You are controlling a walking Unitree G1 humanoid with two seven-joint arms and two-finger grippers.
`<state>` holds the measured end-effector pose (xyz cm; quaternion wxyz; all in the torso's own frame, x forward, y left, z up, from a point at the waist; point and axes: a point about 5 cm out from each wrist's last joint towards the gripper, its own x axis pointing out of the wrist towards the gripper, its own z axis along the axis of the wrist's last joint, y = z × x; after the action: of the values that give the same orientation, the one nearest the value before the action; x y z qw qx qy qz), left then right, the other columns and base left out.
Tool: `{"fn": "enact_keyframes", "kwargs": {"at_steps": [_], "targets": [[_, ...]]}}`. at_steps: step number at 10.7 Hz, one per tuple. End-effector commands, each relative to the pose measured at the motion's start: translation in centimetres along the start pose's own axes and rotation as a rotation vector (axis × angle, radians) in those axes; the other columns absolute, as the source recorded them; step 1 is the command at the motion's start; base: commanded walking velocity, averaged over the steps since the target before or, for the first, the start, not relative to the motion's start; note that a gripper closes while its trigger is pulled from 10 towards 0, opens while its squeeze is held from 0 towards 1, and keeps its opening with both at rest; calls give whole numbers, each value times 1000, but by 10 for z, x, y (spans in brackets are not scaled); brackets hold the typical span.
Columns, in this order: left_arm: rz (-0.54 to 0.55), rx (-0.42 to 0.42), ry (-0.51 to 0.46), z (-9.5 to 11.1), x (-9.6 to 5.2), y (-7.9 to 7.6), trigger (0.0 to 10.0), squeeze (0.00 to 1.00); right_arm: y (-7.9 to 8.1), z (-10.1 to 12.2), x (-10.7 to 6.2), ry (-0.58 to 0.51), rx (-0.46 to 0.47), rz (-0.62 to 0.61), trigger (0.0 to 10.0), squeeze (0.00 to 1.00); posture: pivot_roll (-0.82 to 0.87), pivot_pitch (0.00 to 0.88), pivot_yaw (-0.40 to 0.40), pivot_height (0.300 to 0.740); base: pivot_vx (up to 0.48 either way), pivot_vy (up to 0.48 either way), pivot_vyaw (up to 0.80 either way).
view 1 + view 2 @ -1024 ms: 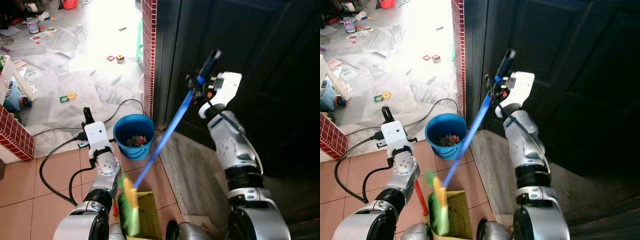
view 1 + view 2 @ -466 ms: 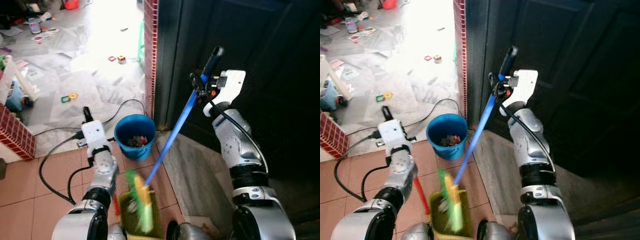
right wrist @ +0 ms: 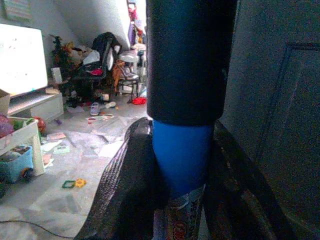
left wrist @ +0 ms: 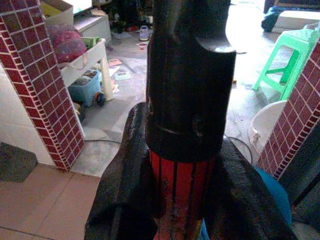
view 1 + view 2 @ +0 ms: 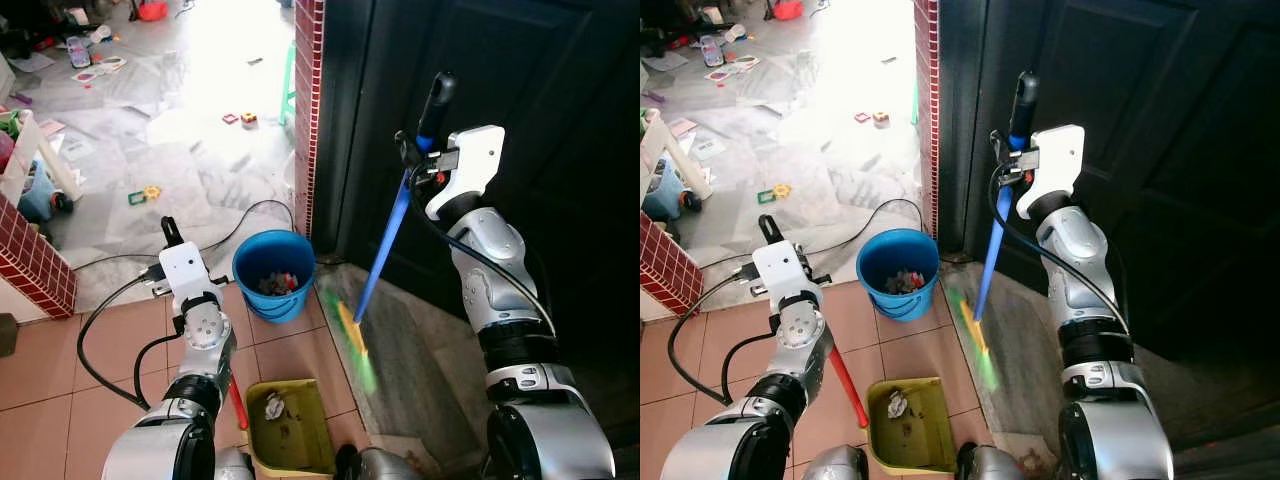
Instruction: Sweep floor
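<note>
Here, the scene in short lines:

Right gripper (image 5: 428, 150): held up high in front of the dark door (image 5: 560, 90). In the right wrist view its fingers (image 3: 125, 190) pinch the broom handle just under its black end.

Broom (image 5: 385, 250): a blue stick that slants down from the gripper. Its yellow and green bristles (image 5: 352, 335) are blurred, low over the grey step by the door, so I think it is mid-swing.

Left gripper (image 5: 768, 232): low on the robot's left, above the orange tile floor (image 5: 700, 360). In the left wrist view its fingers (image 4: 125, 200) are pressed on the red dustpan handle (image 5: 848, 390).

Dustpan (image 5: 290, 430): yellow-green, flat on the floor right in front of the robot, with a scrap of paper (image 5: 273, 405) and some dirt in it.

Bucket (image 5: 272, 275): blue, with small bits inside, standing just beyond the dustpan near the corner of the red brick post (image 5: 305, 110). A black cable (image 5: 110, 320) loops on the floor beside it.

Job so far: some dirt is in the pan, but toys lie on the far floor, so lots is left.

What could go wrong: the bristles are near the bucket, so a wide swing could knock it over and spill it. A hard push could also shove the dustpan away, or flick dirt past it. The broom could catch the cable too.
</note>
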<state>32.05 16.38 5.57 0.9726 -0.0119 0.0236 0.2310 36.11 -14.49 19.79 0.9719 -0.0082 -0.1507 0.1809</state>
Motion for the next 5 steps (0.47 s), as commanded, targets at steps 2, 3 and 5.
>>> {"fn": "enact_keyframes", "kwargs": {"at_steps": [2,3,5], "targets": [[17,-31,-91,21,11,2,10000,0,-3,-12,-14,43,-126,-7,10000,0,-206,0,3,740,0,0,0],[28,-44,-130,30,15,6,10000,0,-5,-27,-26,99,-153,-38,10000,0,-195,0,3,740,0,0,0],[27,-50,-240,51,22,18,10000,0,2,-49,-49,143,-82,-80,10000,0,-164,0,0,740,0,0,0]]}}
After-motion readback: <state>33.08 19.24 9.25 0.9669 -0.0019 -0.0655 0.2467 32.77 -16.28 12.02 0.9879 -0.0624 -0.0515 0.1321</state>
